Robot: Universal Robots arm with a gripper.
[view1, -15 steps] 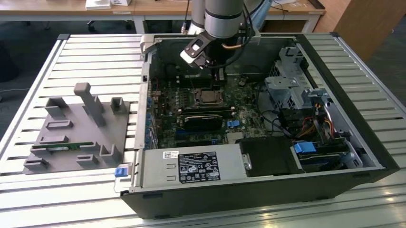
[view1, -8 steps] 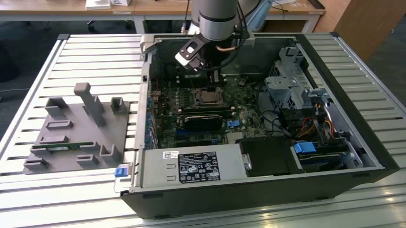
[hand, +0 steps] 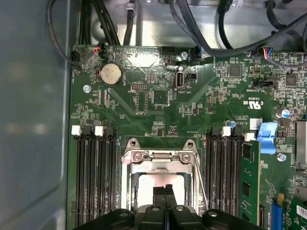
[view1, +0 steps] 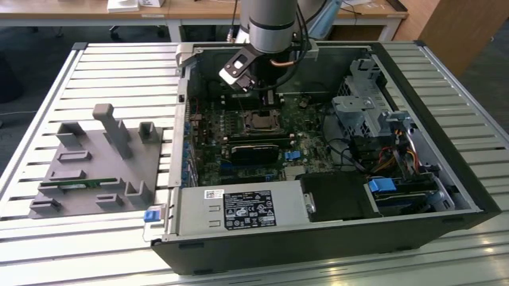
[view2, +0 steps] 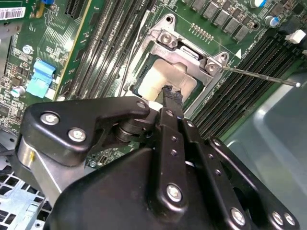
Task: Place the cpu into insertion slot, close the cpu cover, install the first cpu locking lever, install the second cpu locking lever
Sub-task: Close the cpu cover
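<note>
The cpu (view2: 160,79) lies in the insertion slot (view1: 258,122), and its pale metal top shows through the window of the cpu cover (view2: 184,48). The cover (hand: 158,158) lies down flat over the cpu (hand: 146,189). My gripper (view2: 171,93) is shut with nothing between its fingers, and its tips sit right over the chip's top. In the first wrist view the gripper (hand: 164,190) stands at the middle of the cover's window. One thin locking lever (view2: 261,76) sticks out free beside the socket. The slot's pin field is hidden under the chip.
Rows of black memory slots (hand: 93,177) flank the socket on both sides. A black graphics card (view1: 254,152), a power supply (view1: 238,208) and a drive cage (view1: 358,110) crowd the case. A grey fixture (view1: 95,161) stands on the table at the exterior view's left.
</note>
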